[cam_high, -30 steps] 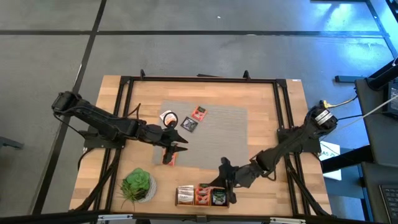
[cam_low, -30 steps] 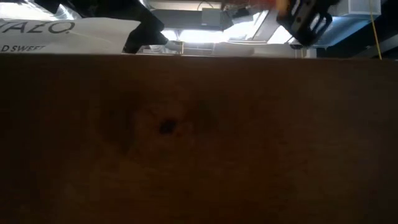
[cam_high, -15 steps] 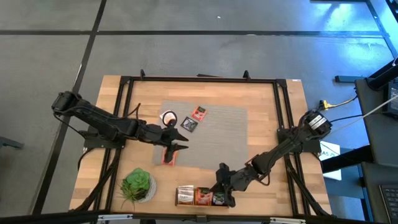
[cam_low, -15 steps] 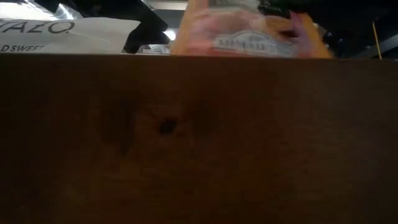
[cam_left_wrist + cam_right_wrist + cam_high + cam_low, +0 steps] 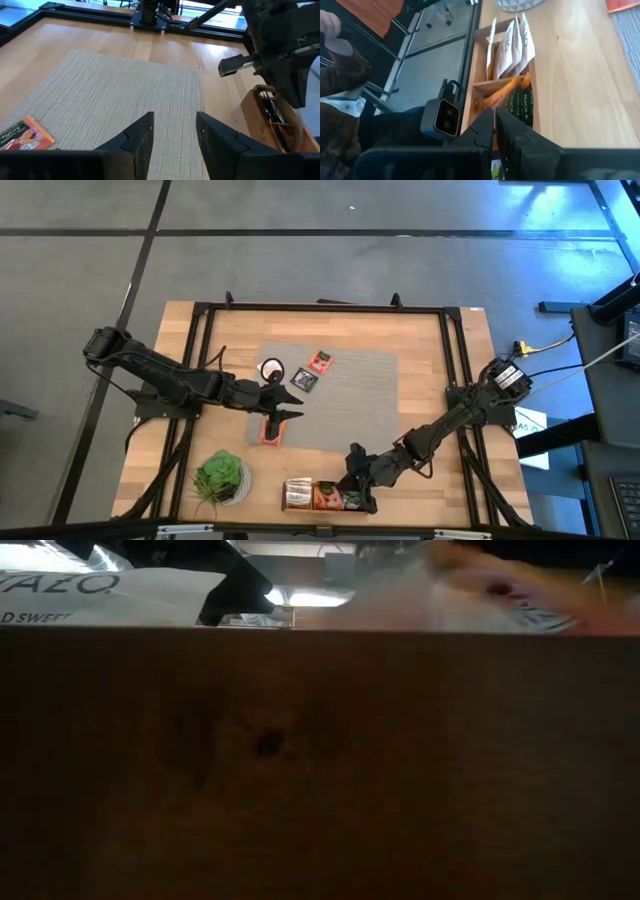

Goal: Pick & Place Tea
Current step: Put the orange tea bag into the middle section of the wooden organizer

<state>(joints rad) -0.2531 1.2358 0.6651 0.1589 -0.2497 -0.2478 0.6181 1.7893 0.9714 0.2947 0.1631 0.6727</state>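
My right gripper (image 5: 356,481) hangs over the wooden box (image 5: 300,507) at the table's front edge. Its fingers are closed on an orange tea sachet (image 5: 504,91) that dips slanted into the middle compartment; the sachet also shows in the low view (image 5: 480,595). White sachets (image 5: 512,42) stand in one neighbouring compartment and dark ones (image 5: 523,106) in the other. My left gripper (image 5: 287,413) is open and empty above the grey mat (image 5: 350,405), beside an orange sachet (image 5: 270,430). Three more sachets lie on the mat: white-and-orange (image 5: 270,368), black (image 5: 304,379), orange (image 5: 320,361).
A green potted plant (image 5: 220,477) stands left of the box. Black frame rails (image 5: 200,360) run along the table's sides. In the left wrist view the right arm (image 5: 280,55) stands over the box (image 5: 267,120). Part of a person (image 5: 340,60) shows beyond the table.
My right gripper has moved down over the box with the orange sachet, which now tilts into the middle compartment. The left arm has barely moved.
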